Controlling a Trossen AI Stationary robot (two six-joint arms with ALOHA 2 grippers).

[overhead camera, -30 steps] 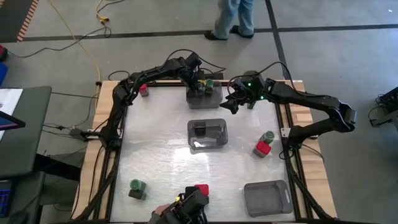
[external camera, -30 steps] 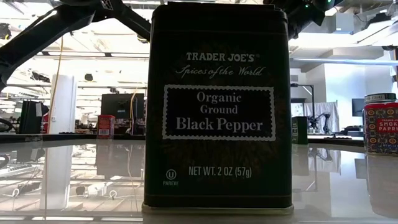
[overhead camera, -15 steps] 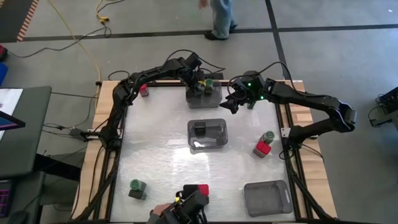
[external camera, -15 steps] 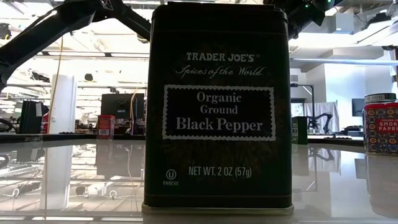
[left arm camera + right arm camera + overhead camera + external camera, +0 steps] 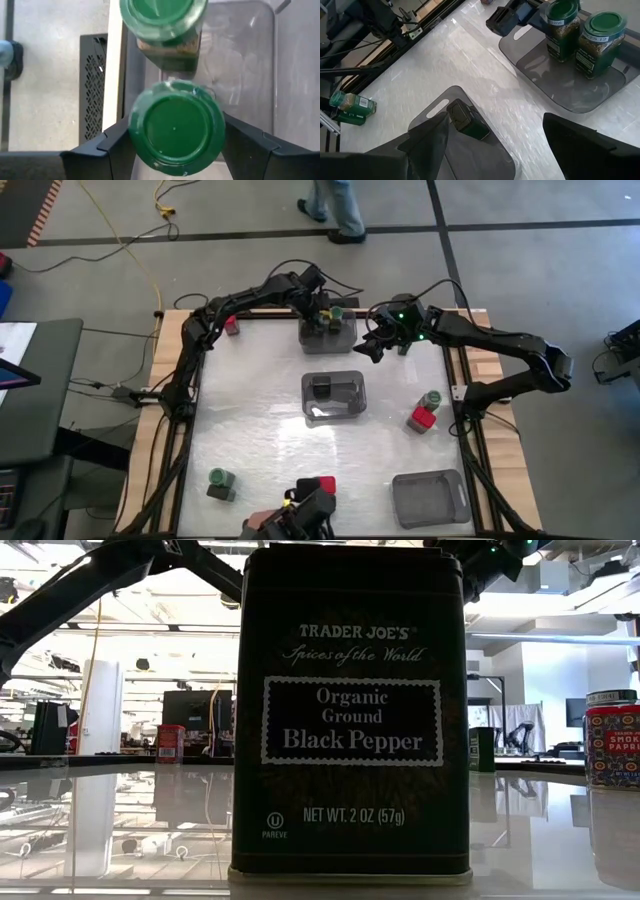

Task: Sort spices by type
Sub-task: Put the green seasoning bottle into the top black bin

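Observation:
Two green-capped spice jars stand upright in the far grey bin (image 5: 345,340). My left gripper (image 5: 321,320) reaches into it, slanting down, and has the nearer green-capped jar (image 5: 175,127) between its fingers; the second jar (image 5: 162,20) stands just beyond. My right gripper (image 5: 372,348) hangs open above the table, right of that bin, with nothing between its fingers. A black tin (image 5: 322,388) lies in the middle bin (image 5: 334,414). Loose jars stand at the right (image 5: 425,412), the near left (image 5: 220,482) and the far left (image 5: 232,325). My left gripper has the green-capped jar pinched between its two fingers (image 5: 117,142), one on each side of the jar's body below the cap rim (image 5: 134,145). The cap hides the places of contact. The fingers come slanting down from the table's left. The jar stands upright on the bin's floor.
An empty grey bin (image 5: 430,498) sits at the near right. A black pepper tin (image 5: 350,710) stands right before the low camera at the near edge, a red-capped jar (image 5: 324,484) beside it. Dark frame rails (image 5: 190,410) line the table's sides. A person walks beyond the far edge.
Both arms have kept still. The person beyond the table's far edge has walked toward the left.

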